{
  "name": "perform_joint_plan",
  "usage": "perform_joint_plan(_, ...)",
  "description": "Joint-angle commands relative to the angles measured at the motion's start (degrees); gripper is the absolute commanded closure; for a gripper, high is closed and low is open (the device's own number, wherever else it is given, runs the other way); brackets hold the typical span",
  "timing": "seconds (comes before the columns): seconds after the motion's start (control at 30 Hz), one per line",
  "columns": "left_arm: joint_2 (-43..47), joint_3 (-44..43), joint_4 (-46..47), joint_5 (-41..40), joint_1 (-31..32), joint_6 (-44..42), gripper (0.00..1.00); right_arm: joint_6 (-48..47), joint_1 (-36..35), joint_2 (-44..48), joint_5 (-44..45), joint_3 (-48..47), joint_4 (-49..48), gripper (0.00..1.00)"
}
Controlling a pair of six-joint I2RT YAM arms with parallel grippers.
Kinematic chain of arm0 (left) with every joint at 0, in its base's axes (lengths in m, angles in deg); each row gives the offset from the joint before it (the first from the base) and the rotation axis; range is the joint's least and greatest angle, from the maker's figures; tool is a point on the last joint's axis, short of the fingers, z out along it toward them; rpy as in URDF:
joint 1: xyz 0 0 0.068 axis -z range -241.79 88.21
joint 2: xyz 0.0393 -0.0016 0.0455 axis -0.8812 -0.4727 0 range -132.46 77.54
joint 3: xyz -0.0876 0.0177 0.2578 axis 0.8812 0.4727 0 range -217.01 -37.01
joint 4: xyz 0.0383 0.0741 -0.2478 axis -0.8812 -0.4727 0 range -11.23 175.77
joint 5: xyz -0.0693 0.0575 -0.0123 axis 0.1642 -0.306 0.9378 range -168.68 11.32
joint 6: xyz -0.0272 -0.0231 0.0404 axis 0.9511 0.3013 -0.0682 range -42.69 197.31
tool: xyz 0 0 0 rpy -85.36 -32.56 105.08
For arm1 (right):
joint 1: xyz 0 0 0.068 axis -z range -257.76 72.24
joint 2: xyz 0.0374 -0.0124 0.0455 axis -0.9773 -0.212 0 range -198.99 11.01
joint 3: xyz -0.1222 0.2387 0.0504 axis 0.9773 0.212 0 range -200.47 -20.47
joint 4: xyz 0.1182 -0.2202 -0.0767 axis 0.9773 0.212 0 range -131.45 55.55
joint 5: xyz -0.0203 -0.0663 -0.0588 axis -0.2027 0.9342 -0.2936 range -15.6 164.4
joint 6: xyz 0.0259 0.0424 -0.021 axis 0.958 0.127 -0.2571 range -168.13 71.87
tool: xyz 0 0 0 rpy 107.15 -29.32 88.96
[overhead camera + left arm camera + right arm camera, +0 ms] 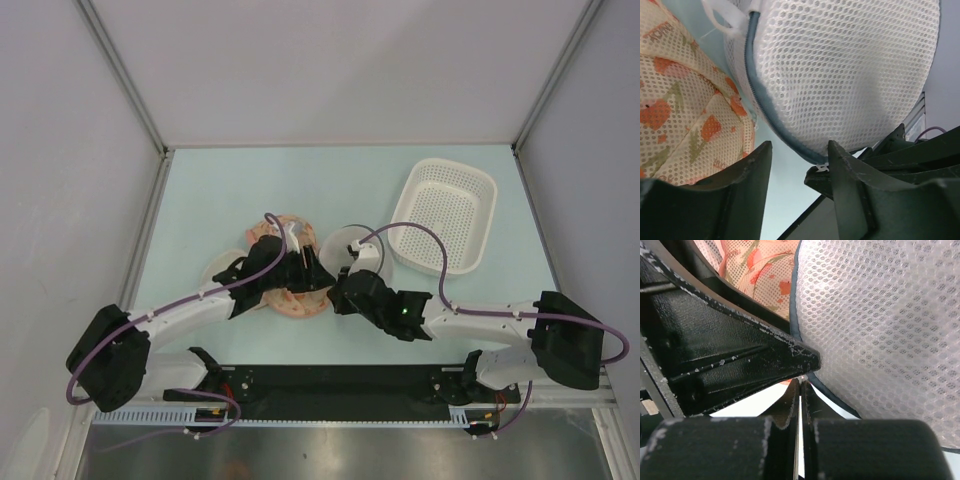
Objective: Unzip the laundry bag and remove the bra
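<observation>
The laundry bag (352, 243) is a round white mesh drum with a dark navy zipper band (756, 95); it sits at the table's middle. It fills the left wrist view (840, 75) and the right wrist view (880, 325). My right gripper (338, 290) (801, 382) is shut on the small white zipper pull (823, 167) at the bag's lower rim. My left gripper (305, 262) (799, 147) is open, its fingers on either side of the zipper band, right beside the right gripper's tip. The bra is hidden.
A peach-orange floral padded item (290, 300) (685, 100) lies under and left of the bag. A white perforated basket (445, 215) stands at the back right. Another white mesh piece (222, 268) lies under my left arm.
</observation>
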Motion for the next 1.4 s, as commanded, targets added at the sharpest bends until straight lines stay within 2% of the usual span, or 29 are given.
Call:
perform_joint_plan(0.0, -0.58, 0.21, 4.68, 0.26, 0.31, 2.05, 0.53, -0.61, -0.21, -0.26, -0.41, -2.47, -2.42, 1.0)
perform_joint_plan(0.07, -1.28, 0.12, 5.48, 0.69, 0.31, 2.58, 0.59, -0.52, -0.21, -0.26, -0.32, -2.29, -2.24, 1.0)
perform_joint_plan(0.1, -1.46, -0.06, 5.83, 0.78, 0.31, 2.67, 0.69, -0.43, -0.21, -0.17, -0.24, -2.2, -2.15, 1.0)
perform_joint_plan(0.17, -1.98, -0.41, 6.01, 0.78, 0.31, 2.75, 0.78, -0.52, -0.3, -0.08, -0.24, -2.12, -1.98, 1.0)
perform_joint_plan(0.2, -2.25, -0.58, 6.09, 0.78, 0.4, 2.67, 0.85, -0.52, -0.21, -0.17, -0.24, -2.2, -1.89, 1.0)
perform_joint_plan(0.27, -2.6, -1.2, 5.83, 0.52, 0.31, 2.14, 0.92, -0.52, -0.3, -0.17, -0.24, -2.12, -1.45, 1.0)
perform_joint_plan(0.3, -3.12, -1.46, 5.57, 0.43, 0.31, 2.05, 0.99, -0.34, -0.21, 0.0, -0.24, -2.12, -1.36, 1.0)
perform_joint_plan(0.33, -3.48, -1.99, 5.39, 0.34, 0.31, 1.62, 1.0, -0.43, -0.21, 0.09, -0.15, -2.03, -1.19, 1.0)
perform_joint_plan(0.93, -5.24, -6.3, 1.35, -0.89, -0.74, -2.07, 1.0, 1.5, -0.12, 4.22, 1.78, 1.22, 1.54, 1.0)
perform_joint_plan(1.37, -5.85, -8.23, -1.11, -0.36, -4.25, -5.33, 1.0, 4.23, -0.12, 10.55, 4.68, 4.65, 9.62, 1.0)
